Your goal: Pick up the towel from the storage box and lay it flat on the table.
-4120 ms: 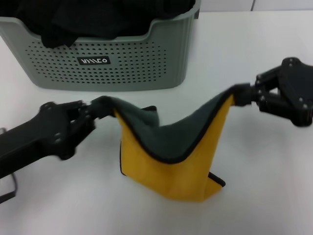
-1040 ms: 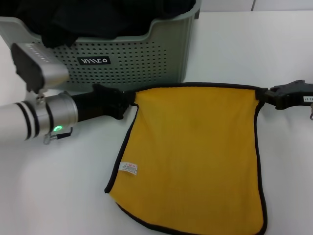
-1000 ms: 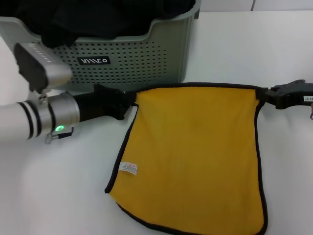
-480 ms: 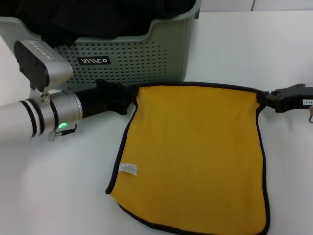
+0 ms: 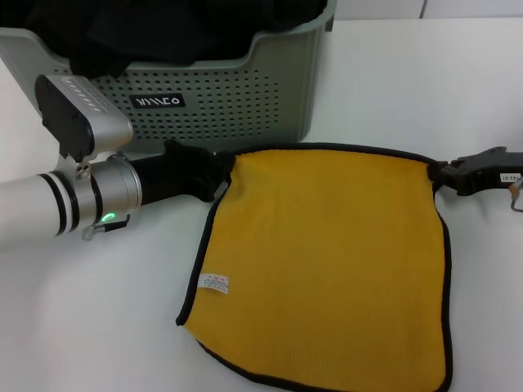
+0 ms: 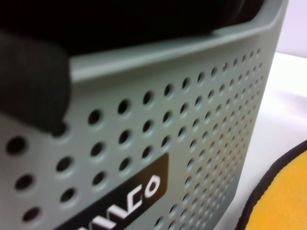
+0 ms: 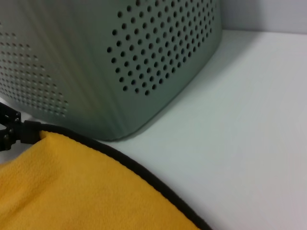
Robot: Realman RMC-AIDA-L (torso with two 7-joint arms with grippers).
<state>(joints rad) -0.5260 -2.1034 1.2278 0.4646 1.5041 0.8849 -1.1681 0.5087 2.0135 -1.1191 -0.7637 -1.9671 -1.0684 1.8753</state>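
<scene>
Since half a second ago I see the towel [image 5: 327, 261] barely changed on the table [image 5: 425, 73], its far edge about as taut. It lies yellow side up just in front of the storage box [image 5: 229, 106]; roughly square, no clear long axis, held edge parallel to the box front. Left gripper [image 5: 219, 169] is clamped on the corner nearest the box, right gripper [image 5: 441, 173] pinches the other corner of the held edge.

The towel [image 5: 323, 261] runs off the bottom of the head view, so its near edge goes partly unseen. The storage box [image 5: 221, 106] is cropped at the top, its contents just a dark mass, possibly fabric.
</scene>
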